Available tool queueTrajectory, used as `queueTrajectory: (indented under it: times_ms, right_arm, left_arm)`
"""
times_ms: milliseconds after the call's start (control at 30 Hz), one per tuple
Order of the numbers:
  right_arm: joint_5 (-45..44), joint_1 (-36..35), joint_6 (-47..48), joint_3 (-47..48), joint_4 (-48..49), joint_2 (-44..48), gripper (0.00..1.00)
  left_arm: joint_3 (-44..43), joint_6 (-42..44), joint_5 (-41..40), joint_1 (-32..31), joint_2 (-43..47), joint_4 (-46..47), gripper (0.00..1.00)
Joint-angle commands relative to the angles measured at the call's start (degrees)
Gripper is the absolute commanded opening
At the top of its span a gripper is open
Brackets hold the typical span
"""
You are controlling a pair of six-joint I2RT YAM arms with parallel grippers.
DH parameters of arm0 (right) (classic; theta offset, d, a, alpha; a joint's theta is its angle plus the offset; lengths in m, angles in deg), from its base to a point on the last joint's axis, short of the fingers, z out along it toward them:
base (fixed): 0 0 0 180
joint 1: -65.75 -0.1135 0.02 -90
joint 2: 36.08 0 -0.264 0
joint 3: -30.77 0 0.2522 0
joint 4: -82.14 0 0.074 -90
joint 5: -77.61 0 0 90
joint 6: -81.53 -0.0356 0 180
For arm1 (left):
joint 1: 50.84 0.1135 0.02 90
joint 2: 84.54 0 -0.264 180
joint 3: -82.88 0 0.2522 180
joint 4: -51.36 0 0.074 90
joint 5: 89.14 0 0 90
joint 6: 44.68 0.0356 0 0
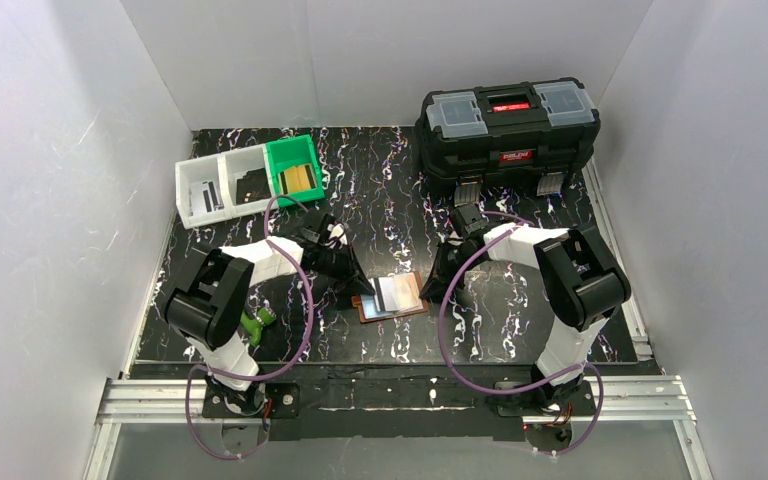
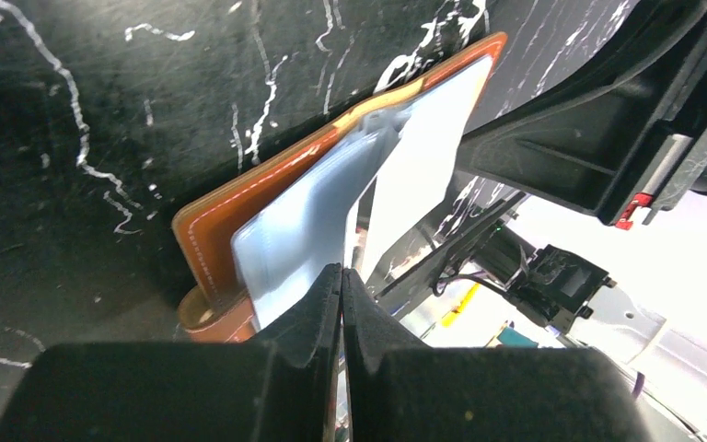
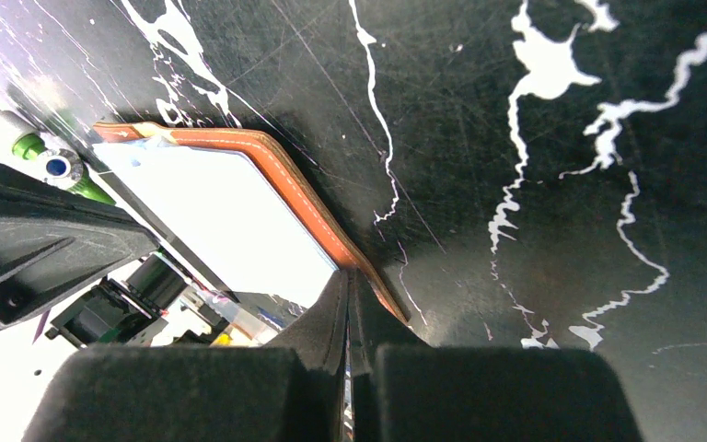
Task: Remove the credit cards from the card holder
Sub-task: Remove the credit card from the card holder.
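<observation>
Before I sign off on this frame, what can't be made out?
Top external: how many credit cards are in the card holder, and what the small bins hold. Both are too small to tell.
Left wrist: the left gripper covers what it pinches, card or pocket.
Right wrist: the right gripper covers its contact with the holder's edge.

The left arm and the right arm are each built from smooth white shell links and bulky black joint housings. A thin purple cable is looped loosely along each arm. The matte black wedge-shaped fingers are plain. A small red tab is seen on the black body of the right gripper.
</observation>
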Motion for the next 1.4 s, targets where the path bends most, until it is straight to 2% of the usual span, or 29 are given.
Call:
queueTrajectory:
  times_ms: [0, 167, 300, 500, 733, 867, 933, 1233, 1367]
  right_arm:
    - [-12.20, 0.68, 3.53, -1.74, -1.67, -1.69, 0.01]
    - [-12.45, 0.68, 4.34, -0.14, -3.47, 0.88, 0.04]
    - [-13.43, 0.61, 4.70, 1.86, -5.82, 4.82, 0.27]
    - [-13.14, -1.49, 5.44, 5.21, -7.74, 9.31, 0.50]
    - [-13.26, -4.29, 4.92, 8.13, -8.71, 9.65, 0.52]
    - [-12.95, -4.59, 5.01, 8.41, -8.23, 11.40, 0.59]
    - [-11.99, -4.74, 5.16, 8.56, -7.50, 12.34, 0.63]
    - [-8.63, -5.57, 4.98, 10.12, -5.64, 12.54, 0.66]
    - [-4.49, -5.79, 4.03, 10.35, -2.93, 11.01, 0.69]
  left_arm:
    - [1.45, 2.67, -0.87, 0.96, 2.89, -4.22, 0.00]
    - [1.62, 2.88, -0.58, 1.18, 2.86, -4.04, 0.00]
    - [1.38, 2.79, -0.42, 1.16, 3.07, -3.95, 0.00]
    - [1.12, 3.30, -0.35, 1.18, 3.71, -4.68, 0.00]
    - [1.05, 3.16, 0.57, 1.35, 5.00, -4.49, 0.00]
    - [0.92, 3.13, 1.20, 1.60, 5.81, -4.74, 0.00]
    - [0.81, 3.13, 1.52, 1.83, 6.13, -4.85, 0.00]
    - [-1.12, 4.18, 1.50, 2.05, 9.61, -8.02, 0.00]
    - [-1.93, 4.37, 1.86, 2.02, 10.21, -8.55, 0.00]
